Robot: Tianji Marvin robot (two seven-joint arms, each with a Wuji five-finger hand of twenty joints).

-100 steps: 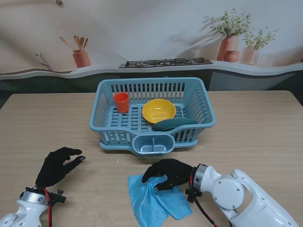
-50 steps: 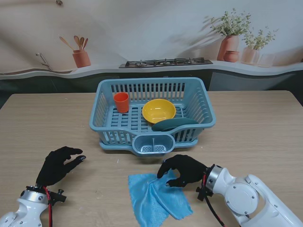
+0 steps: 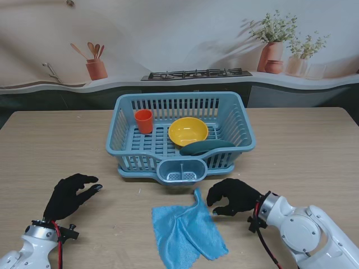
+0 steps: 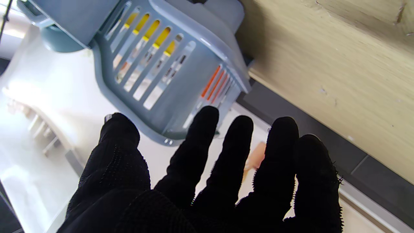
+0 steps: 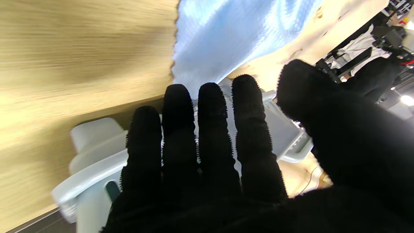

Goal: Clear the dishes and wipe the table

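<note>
Wooden desk [image 3: 314, 151] in front of a kitchen backdrop; blue dish rack [image 3: 180, 136] sits mid-desk toward the far edge, holding a yellow bowl [image 3: 188, 131], an orange cup [image 3: 143, 121] and a dark green plate [image 3: 206, 147]. Blue cloth [image 3: 186, 232] lies crumpled near the near edge, one corner peaked up. Right hand [image 3: 234, 196] hovers just right of the cloth, fingers curled apart, gripping nothing; left hand [image 3: 68, 195] is near the near-left corner, fingers spread, empty.

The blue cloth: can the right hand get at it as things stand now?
Probably yes. The blue cloth lies crumpled on the table, just left of the right hand, whose fingers are apart and hold nothing. Nothing stands between them.
</note>
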